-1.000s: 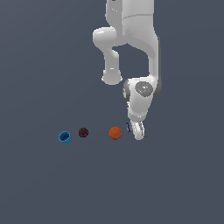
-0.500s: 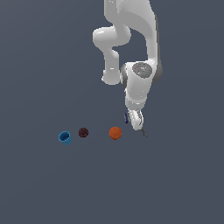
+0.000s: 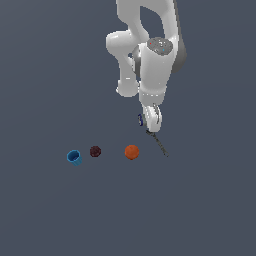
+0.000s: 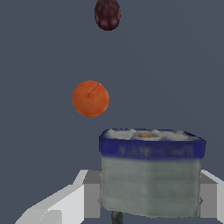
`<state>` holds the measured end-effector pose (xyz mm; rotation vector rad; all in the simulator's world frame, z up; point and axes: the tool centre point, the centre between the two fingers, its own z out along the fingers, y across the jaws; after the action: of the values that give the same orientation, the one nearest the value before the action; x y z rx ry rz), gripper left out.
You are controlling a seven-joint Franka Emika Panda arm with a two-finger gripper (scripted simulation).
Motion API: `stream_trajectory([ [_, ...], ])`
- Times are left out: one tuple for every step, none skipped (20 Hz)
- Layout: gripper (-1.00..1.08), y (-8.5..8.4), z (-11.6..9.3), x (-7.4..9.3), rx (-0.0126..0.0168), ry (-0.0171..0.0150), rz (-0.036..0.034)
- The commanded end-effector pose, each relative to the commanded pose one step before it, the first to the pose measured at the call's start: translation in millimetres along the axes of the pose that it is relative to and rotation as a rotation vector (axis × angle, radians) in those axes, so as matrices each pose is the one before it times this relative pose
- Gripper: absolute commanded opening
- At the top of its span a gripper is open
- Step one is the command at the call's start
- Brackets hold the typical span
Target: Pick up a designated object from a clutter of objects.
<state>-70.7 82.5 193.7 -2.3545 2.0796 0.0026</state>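
The designated object (image 4: pixel 151 175) is a stubby block with a dark blue band and silvery-grey sides. It sits between my gripper's white fingers (image 4: pixel 83 197) in the wrist view. In the exterior view my gripper (image 3: pixel 151 123) is shut on it and holds it above the floor, and only a small dark blue bit of the object (image 3: pixel 140 120) shows at the gripper's side. The orange ball (image 3: pixel 131 152) lies below and toward the exterior view's left of the gripper. The thin dark wrench (image 3: pixel 159 143) lies on the floor just under the gripper.
A dark maroon ball (image 3: pixel 95 151) and a bright blue cup (image 3: pixel 74 157) lie in a row further toward the exterior view's left. The wrist view shows the orange ball (image 4: pixel 90 98) and the maroon ball (image 4: pixel 107 14) on the grey floor below.
My gripper has risen from floor level beside the orange ball, carrying the blue-and-silver object up with it. The wrench now shows uncovered below. The balls and cup have not moved.
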Motion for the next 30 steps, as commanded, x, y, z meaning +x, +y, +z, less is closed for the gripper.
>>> stream_trajectory([
  [-1.00, 5.83, -22.83, 5.47, 0.00049, 0.00159, 0.00044],
  [-1.00, 2.24, -9.37, 2.18, 0.00016, 0.00066, 0.00014],
  [-1.00, 2.28, -9.58, 2.24, 0.00012, 0.00046, 0.00010],
  [-1.00, 2.24, -9.52, 2.28, 0.00000, 0.00000, 0.00000],
  [-1.00, 2.24, -9.50, 2.13, 0.00018, 0.00065, 0.00013],
  [-1.00, 2.22, -9.42, 2.07, 0.00018, 0.00066, 0.00011],
  [-1.00, 2.15, -9.29, 2.15, 0.00000, 0.00000, 0.00000],
  [-1.00, 2.13, -9.24, 2.11, 0.00000, 0.00000, 0.00000],
  [-1.00, 2.10, -9.21, 2.07, 0.00000, 0.00000, 0.00000],
  [-1.00, 2.15, -9.30, 1.81, 0.00023, 0.00064, -0.00009],
  [-1.00, 2.06, -9.19, 2.01, 0.00000, 0.00000, 0.00000],
  [-1.00, 2.02, -9.06, 1.95, 0.00000, 0.00000, 0.00000],
  [-1.00, 1.94, -8.81, 1.86, 0.00000, 0.00000, 0.00000],
  [-1.00, 1.84, -8.51, 1.67, -0.00002, -0.00042, -0.00055],
  [-1.00, 1.75, -8.20, 1.68, 0.00000, 0.00000, 0.00000],
  [-1.00, 1.64, -7.83, 1.58, 0.00000, 0.00000, 0.00000],
  [-1.00, 1.49, -7.35, 1.40, -0.00008, -0.00067, -0.00070],
  [-1.00, 1.40, -6.95, 1.37, 0.00000, 0.00000, 0.00000],
  [-1.00, 1.24, -6.46, 1.22, -0.00006, -0.00048, -0.00049],
  [-1.00, 1.15, -6.04, 1.16, 0.00000, 0.00000, 0.00000],
  [-1.00, 0.99, -5.54, 1.02, -0.00006, -0.00047, -0.00051],
  [-1.00, 0.90, -5.11, 0.97, 0.00000, 0.00000, 0.00000],
  [-1.00, 0.73, -4.59, 0.79, -0.00009, -0.00063, -0.00074],
  [-1.00, 0.67, -4.16, 0.78, 0.00000, 0.00000, 0.00000],
  [-1.00, 0.57, -3.69, 0.68, 0.00000, 0.00000, 0.00000],
  [-1.00, 0.43, -3.17, 0.52, -0.00006, -0.00041, -0.00055],
  [-1.00, 0.38, -2.72, 0.50, 0.00000, 0.00000, 0.00000],
  [-1.00, 0.30, -2.23, 0.41, 0.00000, 0.00000, 0.00000],
  [-1.00, 0.22, -1.74, 0.32, 0.00000, 0.00000, 0.00000],
  [-1.00, 0.12, -1.21, 0.14, -0.00005, -0.00039, -0.00057],
])
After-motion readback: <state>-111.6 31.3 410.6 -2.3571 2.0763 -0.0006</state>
